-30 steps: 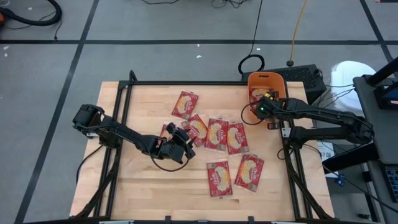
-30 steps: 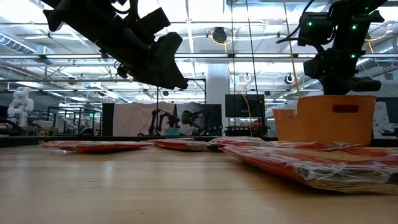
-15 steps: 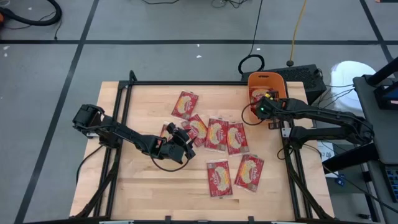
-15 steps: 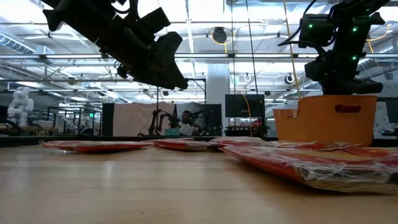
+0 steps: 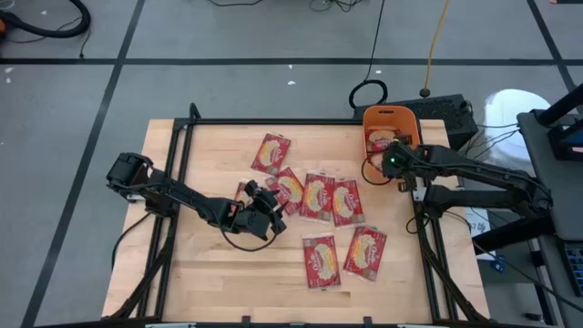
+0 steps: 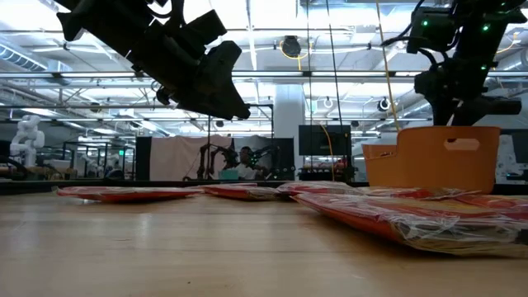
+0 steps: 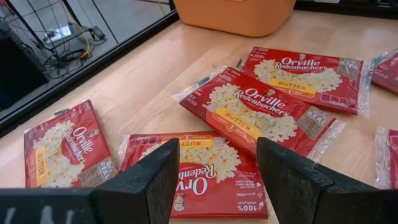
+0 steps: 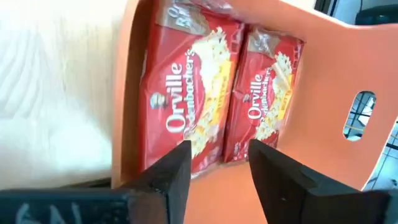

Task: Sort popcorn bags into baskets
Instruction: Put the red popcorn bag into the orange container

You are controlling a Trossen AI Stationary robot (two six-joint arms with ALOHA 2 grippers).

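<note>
**Packets in the bin, more waiting on the counter**

While the right end effector [image 8: 214, 165] hangs over the orange plastic rectangular bin [image 5: 390, 119] at the upper right of the high view, its fingers stand apart with nothing between them. Two flat red popcorn packets [image 8: 186, 81] lie side by side inside the bin, directly below those fingers, probably because they were let go from above.

Near the centre of the wooden counter [image 5: 209, 273], the left end effector [image 7: 214, 180] hovers with its jaws wide and empty, poised above a red packet [image 7: 199, 168] lying flat on the wood. That placement suits an angled pinch on the packet's edge.

Seven or so more packets [image 5: 319, 196] lie scattered across the middle of the high view, several overlapping at their corners, two apart toward the lower centre. Overlap could mean one packet drags its neighbour when lifted. Most of the sorting, by this count, remains to do.
</note>
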